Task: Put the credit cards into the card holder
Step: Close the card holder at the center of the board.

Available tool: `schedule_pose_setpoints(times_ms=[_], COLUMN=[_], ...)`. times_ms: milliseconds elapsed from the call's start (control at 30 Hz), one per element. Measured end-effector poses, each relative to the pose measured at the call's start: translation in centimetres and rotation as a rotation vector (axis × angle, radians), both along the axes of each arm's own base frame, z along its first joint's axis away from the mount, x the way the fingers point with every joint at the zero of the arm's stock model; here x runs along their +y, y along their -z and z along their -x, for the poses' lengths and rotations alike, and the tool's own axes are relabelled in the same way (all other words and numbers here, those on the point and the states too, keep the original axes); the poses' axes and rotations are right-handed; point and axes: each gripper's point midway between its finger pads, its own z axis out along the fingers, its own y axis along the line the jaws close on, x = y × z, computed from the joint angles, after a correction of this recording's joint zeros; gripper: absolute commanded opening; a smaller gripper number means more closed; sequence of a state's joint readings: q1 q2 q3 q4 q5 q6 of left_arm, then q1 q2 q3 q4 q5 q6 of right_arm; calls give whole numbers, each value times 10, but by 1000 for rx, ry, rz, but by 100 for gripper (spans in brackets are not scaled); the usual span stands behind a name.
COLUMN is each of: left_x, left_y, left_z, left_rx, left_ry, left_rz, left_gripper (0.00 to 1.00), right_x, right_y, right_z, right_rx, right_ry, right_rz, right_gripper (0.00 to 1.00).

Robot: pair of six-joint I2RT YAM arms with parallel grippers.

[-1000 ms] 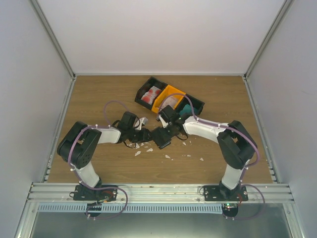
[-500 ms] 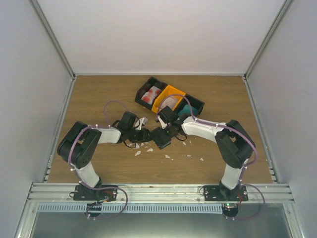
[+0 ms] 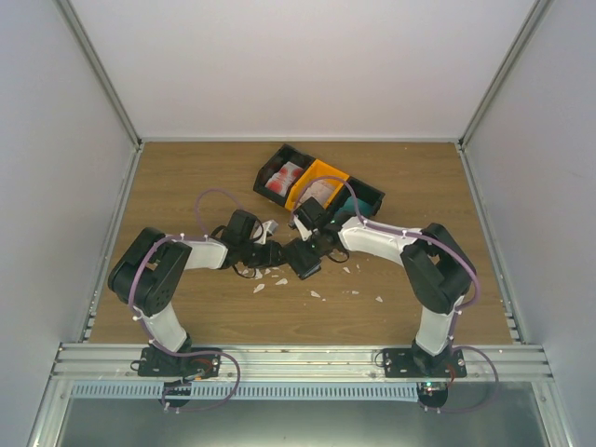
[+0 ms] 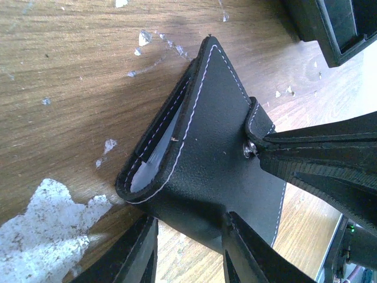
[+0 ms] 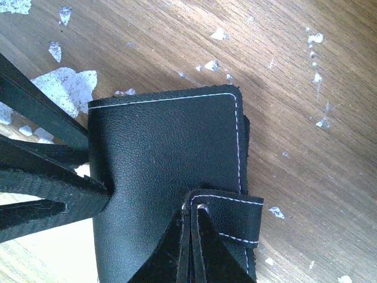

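Note:
The black card holder [image 3: 303,257] sits mid-table between both grippers. In the left wrist view it [image 4: 206,153] lies folded shut, with a pale card edge [image 4: 154,160] showing inside. My left gripper [image 4: 187,221] is part open at its left edge, and it also shows in the top view [image 3: 277,253]. My right gripper [image 5: 193,211] is shut on the holder's snap strap [image 5: 235,215]. Other things lie in the bins: red-and-white [image 3: 282,179], pale [image 3: 321,190], teal [image 3: 350,205].
A row of three bins, a black one [image 3: 270,168], an orange one [image 3: 312,172] and a black one [image 3: 372,196], stands just behind the grippers. Small white scraps [image 3: 270,277] are scattered on the wooden table in front of the holder. Metal walls enclose the table.
My right arm has shifted slightly left toward the holder. The holder and the left arm have hardly moved.

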State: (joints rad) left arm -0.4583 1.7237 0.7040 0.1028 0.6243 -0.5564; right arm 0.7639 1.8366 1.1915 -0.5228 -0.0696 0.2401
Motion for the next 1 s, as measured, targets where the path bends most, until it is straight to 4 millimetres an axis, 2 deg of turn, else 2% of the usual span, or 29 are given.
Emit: schedule_pose_setpoints(times_ms=[233,600,1000], left_x=[-1,0,0], left_y=[0,1,1], left_z=[0,0,0], left_rx=[-2,0,0], left_ry=[1,0,-1], left_rz=[3,2,0], left_gripper=[33,31,30], right_x=[-3,4,5], right_y=[0,4,6], right_z=[-1,3,4], right_rx=[-11,1,18], right_ry=[-1,-95,-94], right_rz=[27,57,66], right_gripper=[1,1,0])
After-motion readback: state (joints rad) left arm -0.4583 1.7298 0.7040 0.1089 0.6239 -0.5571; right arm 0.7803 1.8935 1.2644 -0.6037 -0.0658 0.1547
